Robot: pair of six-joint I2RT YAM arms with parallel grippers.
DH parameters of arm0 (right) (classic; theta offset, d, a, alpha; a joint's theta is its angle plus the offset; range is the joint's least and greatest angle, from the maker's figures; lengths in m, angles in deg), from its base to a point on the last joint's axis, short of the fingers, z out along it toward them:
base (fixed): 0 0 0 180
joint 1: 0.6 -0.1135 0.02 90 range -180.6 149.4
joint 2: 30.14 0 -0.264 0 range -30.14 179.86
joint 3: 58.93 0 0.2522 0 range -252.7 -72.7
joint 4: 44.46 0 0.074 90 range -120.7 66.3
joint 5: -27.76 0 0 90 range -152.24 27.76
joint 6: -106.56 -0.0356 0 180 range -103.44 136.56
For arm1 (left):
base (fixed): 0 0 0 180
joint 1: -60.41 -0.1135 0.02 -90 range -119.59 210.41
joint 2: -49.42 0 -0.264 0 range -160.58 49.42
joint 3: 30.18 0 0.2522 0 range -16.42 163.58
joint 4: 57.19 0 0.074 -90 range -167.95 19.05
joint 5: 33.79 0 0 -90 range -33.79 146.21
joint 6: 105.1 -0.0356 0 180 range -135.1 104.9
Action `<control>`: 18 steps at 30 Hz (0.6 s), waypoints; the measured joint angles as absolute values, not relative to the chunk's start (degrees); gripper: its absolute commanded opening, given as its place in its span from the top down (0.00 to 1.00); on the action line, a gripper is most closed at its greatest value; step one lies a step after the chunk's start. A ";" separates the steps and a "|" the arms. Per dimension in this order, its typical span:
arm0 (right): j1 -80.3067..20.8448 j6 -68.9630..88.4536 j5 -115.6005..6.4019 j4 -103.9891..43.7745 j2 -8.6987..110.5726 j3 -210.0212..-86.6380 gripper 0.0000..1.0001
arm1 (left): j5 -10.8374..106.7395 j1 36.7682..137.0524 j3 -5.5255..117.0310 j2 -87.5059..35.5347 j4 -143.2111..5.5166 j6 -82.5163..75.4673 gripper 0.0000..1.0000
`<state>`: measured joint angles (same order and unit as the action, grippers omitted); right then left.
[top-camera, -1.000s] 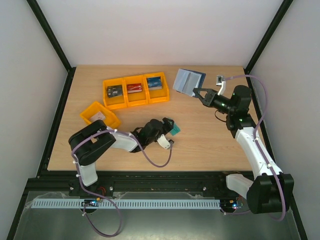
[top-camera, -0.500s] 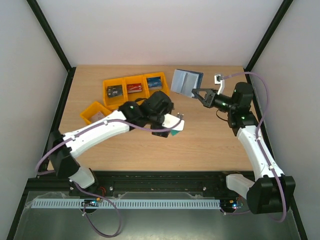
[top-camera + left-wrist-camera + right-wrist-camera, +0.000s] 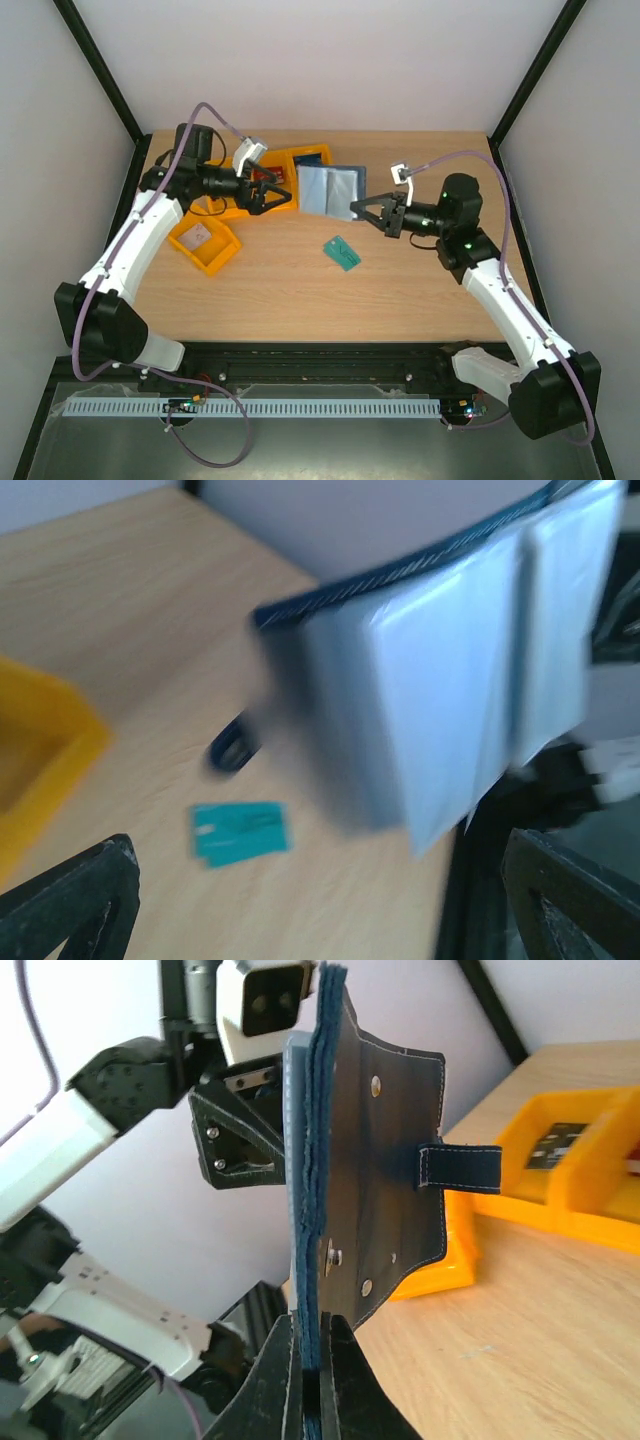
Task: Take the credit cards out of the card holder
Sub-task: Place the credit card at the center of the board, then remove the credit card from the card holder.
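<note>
Card holder (image 3: 450, 680) blurry in L wrist view, top cropped by frame.

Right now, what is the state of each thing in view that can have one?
card holder, spread open, held off the table.
right fingers, shut on the card holder's edge.
left fingers, open, holding nothing.
teal card, lying flat on the table.

Readable text: none in any view.
Teal card (image 3: 342, 252): pale marks on its face, lying on the tabletop, too small and blurred to read.
Card holder (image 3: 385, 1160): no legible lettering on the navy cover or the clear sleeves.
Credit card (image 3: 562, 1145): dark, with white print, in the far orange bin (image 3: 590, 1210); the characters cannot be made out.
</note>
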<state>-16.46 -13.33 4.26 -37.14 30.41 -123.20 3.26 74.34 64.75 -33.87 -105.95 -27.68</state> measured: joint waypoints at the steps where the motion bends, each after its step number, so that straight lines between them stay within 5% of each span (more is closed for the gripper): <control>1: -17.69 -13.92 4.30 -38.36 30.50 -122.85 0.98 | 0.07 74.41 64.01 -33.67 -104.18 -25.26 0.01; 10: -27.28 -17.59 4.50 -48.24 35.68 -122.43 0.98 | -12.84 76.05 59.15 -33.69 -95.44 -13.98 0.06; 12: -27.89 -17.57 4.65 -48.57 36.81 -122.47 0.98 | -13.70 76.31 58.91 -33.73 -94.83 -13.30 0.34; 14: -27.94 -17.29 4.87 -48.55 37.58 -122.67 0.98 | -14.81 76.42 58.96 -33.73 -94.83 -13.32 0.83; 15: -27.91 -17.05 4.83 -48.55 37.69 -122.69 0.98 | -15.36 76.42 58.96 -33.76 -94.98 -13.61 0.96; 18: -27.94 -15.91 4.76 -47.59 37.71 -122.74 0.98 | -16.84 76.51 59.07 -33.76 -96.56 -15.75 0.98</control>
